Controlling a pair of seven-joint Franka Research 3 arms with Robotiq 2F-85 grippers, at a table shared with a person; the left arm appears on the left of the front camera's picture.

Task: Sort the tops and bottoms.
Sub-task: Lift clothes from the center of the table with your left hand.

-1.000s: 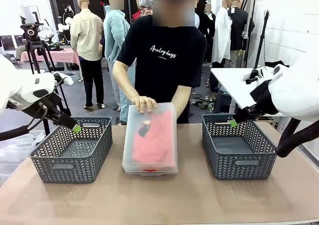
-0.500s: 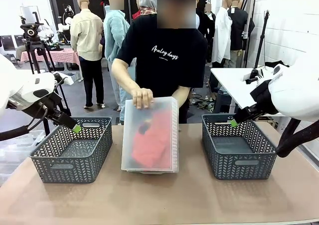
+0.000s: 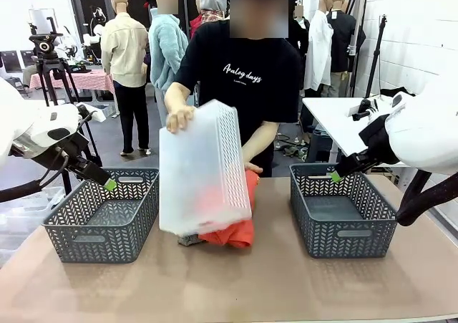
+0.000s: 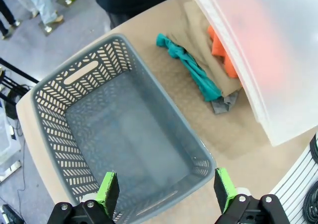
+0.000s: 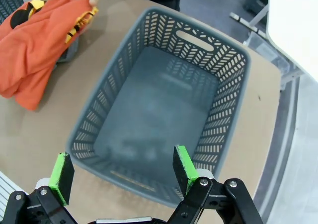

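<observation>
bin point(image 3: 204, 169) now tilted | orange-red garment point(image 3: 235, 232) half hidden, perhaps grey garment point(image 3: 189, 239) beneath | left claw point(image 4: 165, 186), right claw point(image 5: 121, 167) spread

Quick colour rundown: the bin point(image 3: 204, 169) is frosted milky white, see-through enough that an orange-red blur shows inside. The orange-red garment point(image 3: 232, 230) at its 6 o'clock looks plain from the front, but the right wrist view shows yellow trim and a black patch on it. The teal-green garment point(image 4: 191, 67), tan-beige garment point(image 4: 198, 40) and grey garment point(image 4: 224, 103) are plain, no print. The left basket point(image 3: 107, 223) at the bin's 9 o'clock and the right basket point(image 3: 343, 212) at 3 o'clock are dark grey with herringbone cut-outs. The table point(image 3: 250, 287) is light brown. The T-shirt point(image 3: 243, 72) at 12 o'clock is black with white script. The left gripper point(image 4: 166, 184) and right gripper point(image 5: 124, 172) are black with bright green pads point(image 4: 108, 191)
</observation>
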